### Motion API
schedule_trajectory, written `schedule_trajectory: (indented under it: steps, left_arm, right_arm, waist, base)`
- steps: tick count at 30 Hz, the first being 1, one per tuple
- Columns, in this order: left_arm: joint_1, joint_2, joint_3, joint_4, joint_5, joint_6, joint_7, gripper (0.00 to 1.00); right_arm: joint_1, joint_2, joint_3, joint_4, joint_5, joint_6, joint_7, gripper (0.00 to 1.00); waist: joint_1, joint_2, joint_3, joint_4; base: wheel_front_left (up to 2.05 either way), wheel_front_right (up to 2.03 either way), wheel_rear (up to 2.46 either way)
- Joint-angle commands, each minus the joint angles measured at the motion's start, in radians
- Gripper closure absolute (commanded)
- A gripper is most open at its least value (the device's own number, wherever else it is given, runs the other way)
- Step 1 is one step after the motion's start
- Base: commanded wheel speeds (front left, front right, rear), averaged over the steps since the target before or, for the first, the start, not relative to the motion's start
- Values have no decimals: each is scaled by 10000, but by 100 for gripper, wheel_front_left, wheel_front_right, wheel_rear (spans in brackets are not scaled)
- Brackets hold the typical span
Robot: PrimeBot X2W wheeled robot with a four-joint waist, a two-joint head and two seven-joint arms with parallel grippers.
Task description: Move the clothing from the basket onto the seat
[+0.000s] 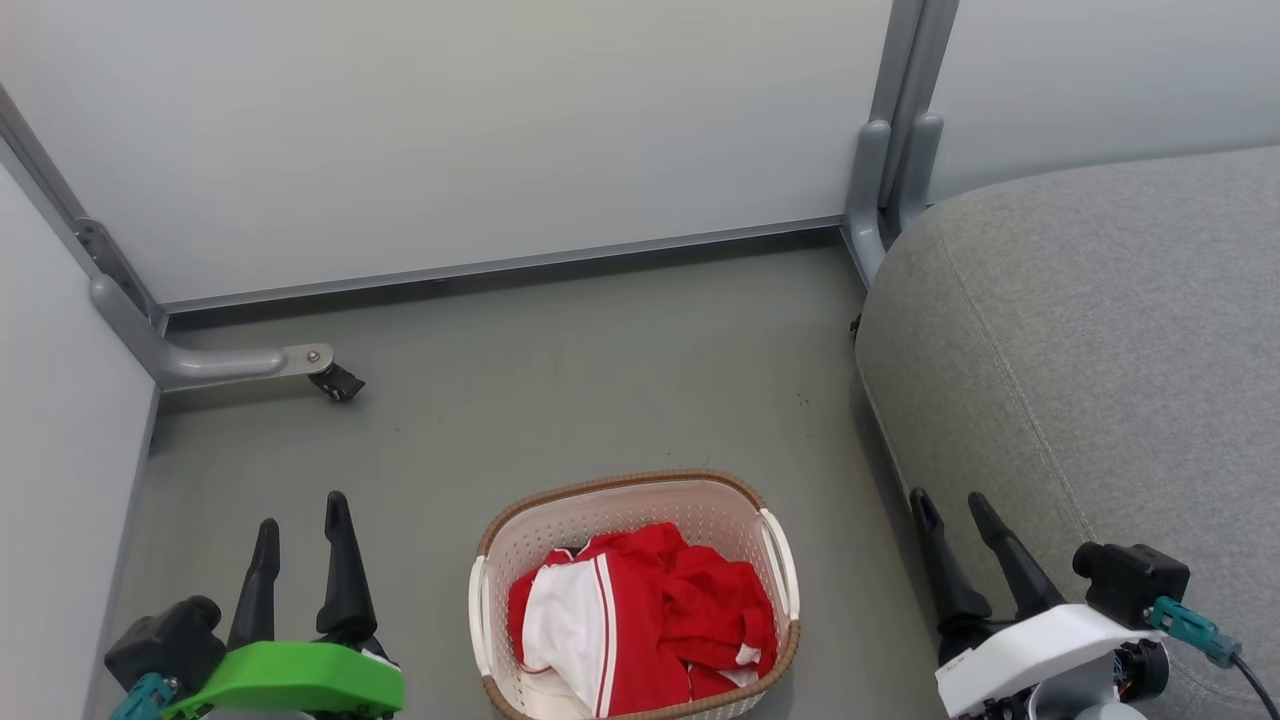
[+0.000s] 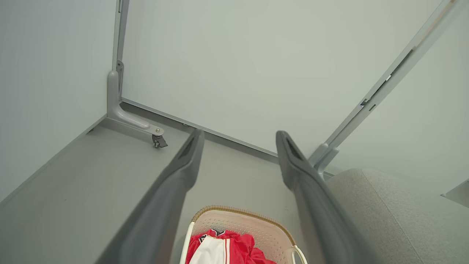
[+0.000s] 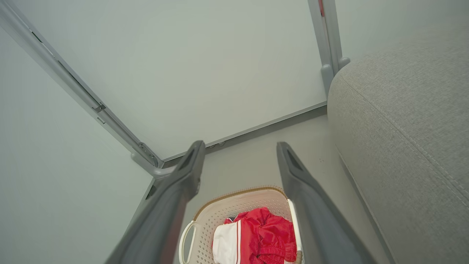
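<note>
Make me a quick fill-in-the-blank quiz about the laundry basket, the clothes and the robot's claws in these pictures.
1. The basket stands on the ____.
2. The clothing inside it is white and ____.
3. The grey seat is on the robot's ____ side of the basket.
4. The left claw and the right claw both hold nothing, and their fingers are ____.

Missing words: floor; red; right; open.

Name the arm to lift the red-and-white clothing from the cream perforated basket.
Likely right: the right gripper is as near the basket as the left gripper, and beside the grey fabric seat.
</note>
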Motion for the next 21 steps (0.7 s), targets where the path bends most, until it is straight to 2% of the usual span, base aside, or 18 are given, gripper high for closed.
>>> schedule_trajectory:
  steps: [1, 21]
  left_arm:
    - [90, 76, -44, -132, 319, 60, -89, 0]
    - [419, 84, -326, -324, 1869, -296, -562, 0]
  right_arm:
    - [41, -66, 43, -136, -326, 3, -118, 0]
    - [223, -78, 193, -232, -2183, 3, -587, 0]
  waist:
    - [-1, -1, -10, -1]
    - [-1, -1, -163, -57]
  base:
    - [0, 0, 0]
    - [0, 0, 0]
